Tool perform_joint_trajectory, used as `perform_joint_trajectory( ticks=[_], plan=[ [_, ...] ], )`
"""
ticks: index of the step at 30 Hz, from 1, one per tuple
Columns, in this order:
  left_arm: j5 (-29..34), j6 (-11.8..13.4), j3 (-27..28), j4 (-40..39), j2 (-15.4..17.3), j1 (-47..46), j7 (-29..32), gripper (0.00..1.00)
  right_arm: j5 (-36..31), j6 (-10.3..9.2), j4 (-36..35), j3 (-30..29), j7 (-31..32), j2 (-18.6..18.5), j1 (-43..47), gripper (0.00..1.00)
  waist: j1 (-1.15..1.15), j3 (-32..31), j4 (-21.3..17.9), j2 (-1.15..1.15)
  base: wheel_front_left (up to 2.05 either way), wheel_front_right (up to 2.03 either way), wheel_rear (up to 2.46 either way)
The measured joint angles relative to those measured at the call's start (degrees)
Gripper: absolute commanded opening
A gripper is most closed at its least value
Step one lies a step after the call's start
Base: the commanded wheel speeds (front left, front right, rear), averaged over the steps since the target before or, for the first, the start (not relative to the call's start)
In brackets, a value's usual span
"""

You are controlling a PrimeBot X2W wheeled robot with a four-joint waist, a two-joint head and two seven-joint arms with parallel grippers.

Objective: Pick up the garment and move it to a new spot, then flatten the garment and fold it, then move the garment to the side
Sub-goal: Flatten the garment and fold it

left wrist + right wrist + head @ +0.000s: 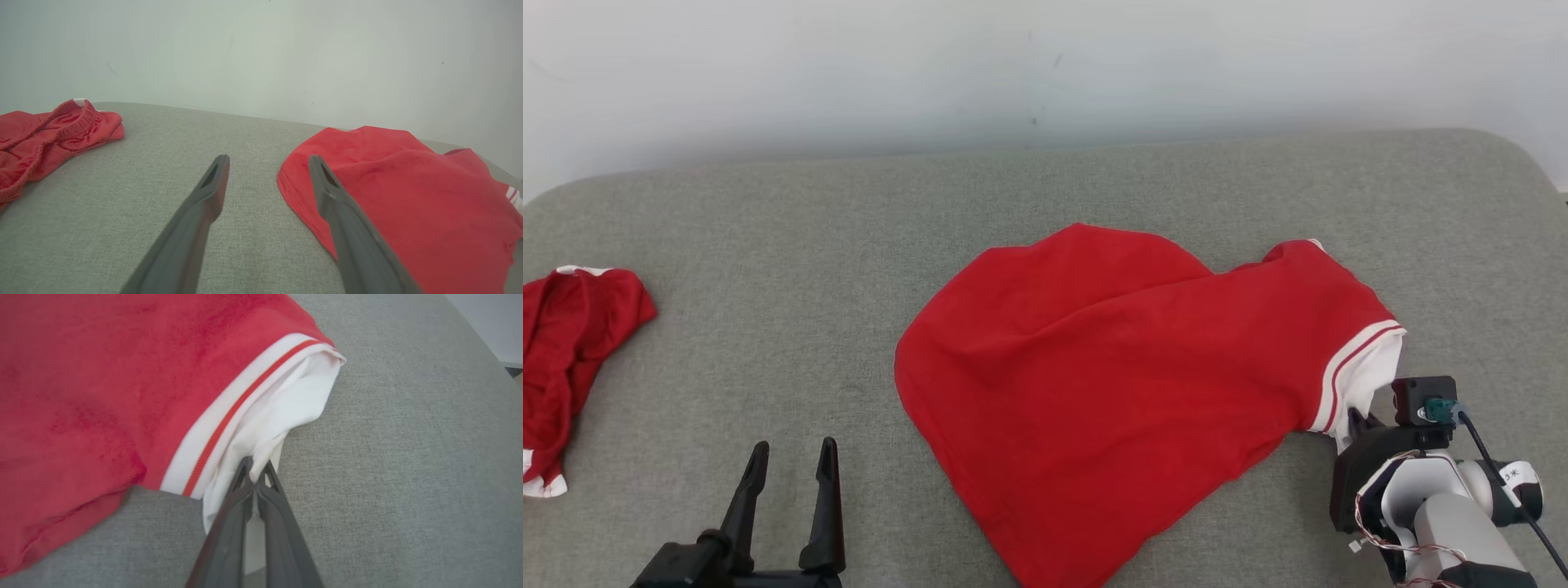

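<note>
Grey padded surface (768,212), spare red piece (564,343) off at the left. Your left gripper (794,447) hangs wide apart, empty. The red garment (1094,367) sprawls mid-cushion and looks soft, light and floppy. Your right gripper (256,467) is pinched on its white cuff (294,400), a decent hold, but expect the rest to drape.

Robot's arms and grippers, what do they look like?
The left gripper and right gripper each have two long, dark grey tapered fingers with slotted tips. The right arm has a pale grey forearm, a black wrist block with a teal connector, a black cable, thin red and white wires and a small white label.
</note>
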Motion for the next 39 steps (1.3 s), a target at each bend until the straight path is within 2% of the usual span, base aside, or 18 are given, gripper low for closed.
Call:
perform_joint_trajectory(
  ticks=[9,15,18,19,24,29,32,37,38,39],
  plan=[
    [-0.18,0.33,0.45,0.1,-0.02,1.08,0.0,1.0,4.21,0.01,-8.57,-1.85,-3.14,0.16,0.58,0.0,0.0,-1.84,-1.16,0.0,0.0,0.0,0.0],
    [-0.78,0.79,0.44,-0.03,-0.04,2.4,0.0,1.0,9.03,0.01,-17.41,-10.88,-2.08,1.34,7.98,0.0,0.0,-3.4,-2.35,0.0,0.0,0.0,0.0],
    [-1.03,0.81,0.14,-0.09,-0.03,2.72,0.0,1.0,8.98,0.01,-19.54,-16.27,-0.23,2.25,12.5,0.0,0.0,-3.95,-3.08,0.0,0.0,0.0,0.0],
    [-1.08,0.82,0.02,-0.1,-0.05,2.75,0.0,1.0,8.78,0.01,-19.84,-17.95,0.24,2.65,13.65,0.99,0.0,-4.1,-3.29,0.0,0.0,0.0,0.0],
    [-1.26,0.85,-0.31,0.09,-0.05,3.0,0.0,1.0,3.68,0.01,-20.49,-23.24,1.64,3.49,16.61,1.0,0.0,-4.96,-3.91,0.0,0.0,0.0,0.0],
    [-1.35,0.9,-0.47,0.32,-0.05,3.53,0.0,1.0,-2.36,0.01,-23.61,-24.17,0.54,3.89,18.16,1.0,0.0,-5.78,-4.1,-0.01,0.0,0.0,0.0],
    [-1.42,0.9,-0.4,0.34,-0.05,3.83,0.0,1.0,-3.63,0.01,-25.64,-20.96,-3.18,3.92,19.26,1.0,0.0,-6.17,-4.15,0.0,0.0,0.0,0.0],
    [-1.56,1.33,-0.22,0.37,-0.05,4.8,0.0,1.0,-1.93,0.01,-29.3,-12.0,-9.78,4.07,20.88,1.0,-0.01,-6.88,-4.28,-0.01,0.0,0.0,0.0],
    [-1.59,1.41,-0.25,0.43,-0.05,4.91,0.0,1.0,-1.62,0.01,-31.51,-8.11,-12.26,4.02,21.72,1.0,0.0,-7.2,-4.29,0.0,0.0,0.0,0.0],
    [-1.59,1.41,-0.25,0.43,-0.05,4.91,0.0,1.0,-1.62,0.01,-31.51,-8.11,-12.26,4.02,21.72,1.0,0.0,-7.2,-4.29,0.0,0.0,0.0,0.0]
  ],
)
